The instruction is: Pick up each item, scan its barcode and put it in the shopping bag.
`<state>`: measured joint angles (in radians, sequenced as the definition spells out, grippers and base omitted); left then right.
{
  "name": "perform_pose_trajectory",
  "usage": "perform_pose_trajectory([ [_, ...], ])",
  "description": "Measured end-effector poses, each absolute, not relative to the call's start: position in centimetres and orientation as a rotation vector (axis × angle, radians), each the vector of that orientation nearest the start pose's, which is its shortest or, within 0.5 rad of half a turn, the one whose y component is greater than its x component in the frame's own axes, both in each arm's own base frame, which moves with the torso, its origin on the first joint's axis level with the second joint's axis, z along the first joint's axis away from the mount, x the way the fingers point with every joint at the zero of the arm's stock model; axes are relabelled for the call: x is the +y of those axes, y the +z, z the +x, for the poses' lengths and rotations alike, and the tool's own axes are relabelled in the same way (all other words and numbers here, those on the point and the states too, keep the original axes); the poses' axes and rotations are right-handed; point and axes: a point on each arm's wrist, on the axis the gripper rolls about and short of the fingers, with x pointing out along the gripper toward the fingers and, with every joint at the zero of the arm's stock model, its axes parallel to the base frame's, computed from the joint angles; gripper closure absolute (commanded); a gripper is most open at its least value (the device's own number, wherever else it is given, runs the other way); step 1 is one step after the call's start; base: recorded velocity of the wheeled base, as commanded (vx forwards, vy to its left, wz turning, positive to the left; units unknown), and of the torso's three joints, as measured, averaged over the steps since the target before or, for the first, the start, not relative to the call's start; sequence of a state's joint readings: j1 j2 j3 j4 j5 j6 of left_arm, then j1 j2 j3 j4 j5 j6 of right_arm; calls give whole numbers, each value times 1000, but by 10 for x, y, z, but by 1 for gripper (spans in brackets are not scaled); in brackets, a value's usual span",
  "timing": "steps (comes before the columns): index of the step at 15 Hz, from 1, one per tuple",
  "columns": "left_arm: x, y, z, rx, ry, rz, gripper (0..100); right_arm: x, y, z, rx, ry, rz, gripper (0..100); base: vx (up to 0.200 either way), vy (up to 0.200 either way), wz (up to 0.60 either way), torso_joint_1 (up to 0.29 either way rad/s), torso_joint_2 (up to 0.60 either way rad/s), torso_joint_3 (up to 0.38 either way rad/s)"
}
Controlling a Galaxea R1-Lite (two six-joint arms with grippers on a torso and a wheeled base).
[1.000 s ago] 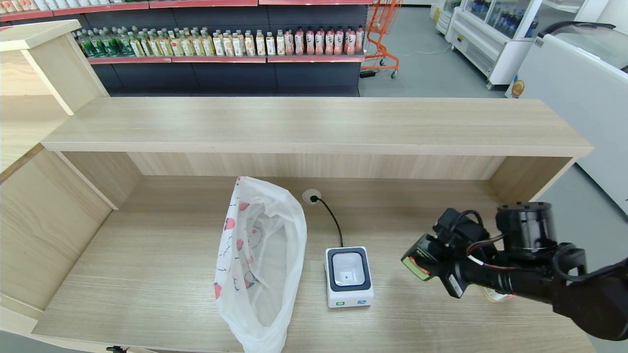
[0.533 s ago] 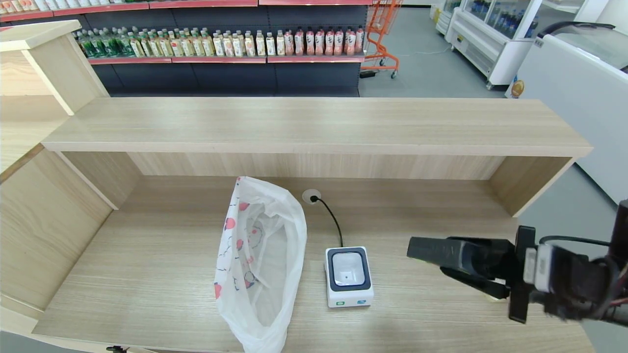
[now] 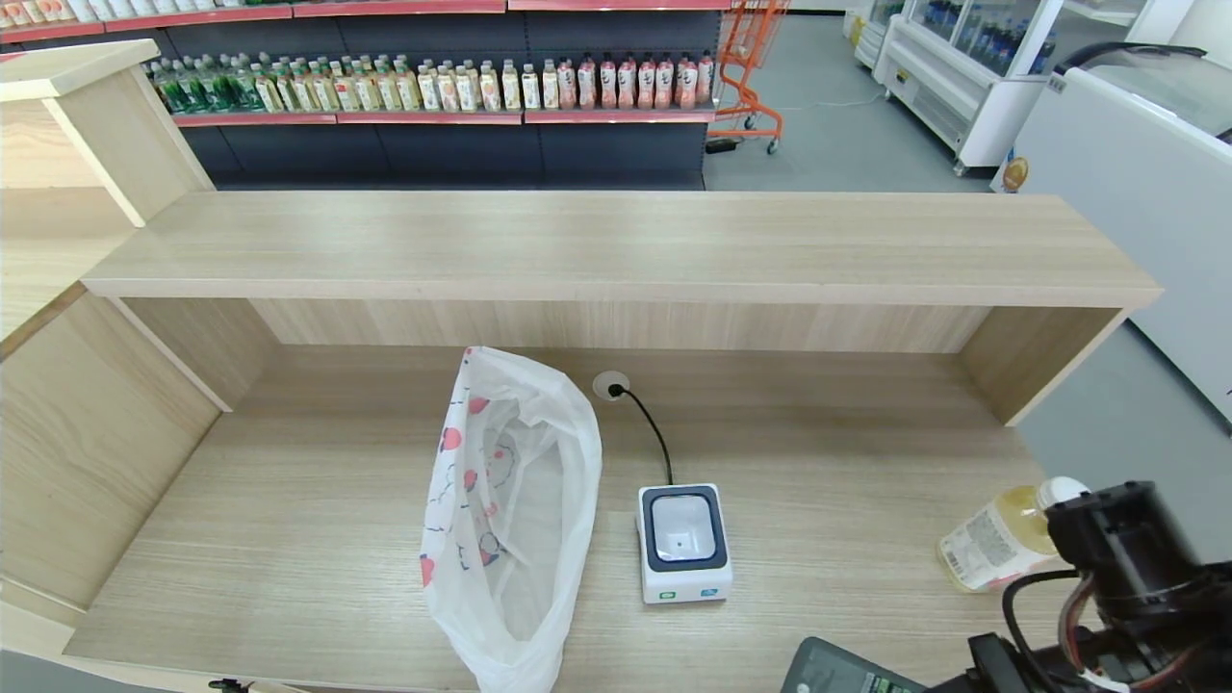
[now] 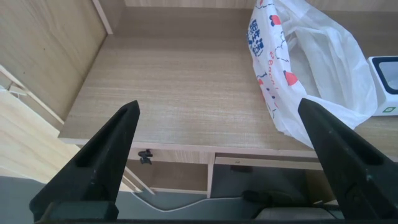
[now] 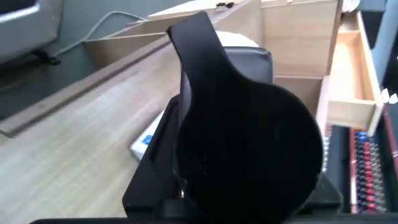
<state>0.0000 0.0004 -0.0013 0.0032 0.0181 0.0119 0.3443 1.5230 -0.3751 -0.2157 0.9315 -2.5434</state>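
So the checkout counter has no lip that I can see on its right end, and that's my main worry, more on that in a sec. The shopping bag is thin floppy plastic slumped beside the scanner, mouth gaping but unsupported, with its near end right at the counter's front edge. Drop something in hard and I reckon it folds shut or slides off the front. The left gripper hangs off the front edge near the bag, fingers spread wide with nothing between them, so it isn't holding the bag open. The right gripper sits low at the near edge, and it's clenched on an item; its own camera is blocked by black housing. The barcode scanner sits between bag and bottle, and a low sweep could shove it or snag its cable. The bottle, yellowish liquid and white cap, stands upright close to the counter's right end, just beside the right arm's wrist. Any nudge from that wrist could knock it off the end.
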Motion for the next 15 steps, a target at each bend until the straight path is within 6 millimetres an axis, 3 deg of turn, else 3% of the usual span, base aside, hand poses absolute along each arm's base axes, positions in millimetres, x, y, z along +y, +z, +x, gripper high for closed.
perform_pose_trajectory([
  [5, 0, 76, -23, 2, 18, 12, 0, 133, 110, 205, -1350, 1412, -1701, 100, 0, 0, 0, 0, 0, 0],
  [8, 0, 76, -23, 2, 18, 12, 0, 156, 112, 213, -1526, 1373, -1647, 100, 0, 0, 0, 0, 0, 0],
  [11, 0, 76, -23, 2, 18, 12, 0, 167, 114, 219, -1692, 1267, -1639, 100, 0, 0, 0, 0, 0, 0],
  [15, 0, 76, -23, 2, 18, 12, 0, 174, 121, 227, -1784, 1137, -1684, 100, 0, 0, 0, 0, 0, 0],
])
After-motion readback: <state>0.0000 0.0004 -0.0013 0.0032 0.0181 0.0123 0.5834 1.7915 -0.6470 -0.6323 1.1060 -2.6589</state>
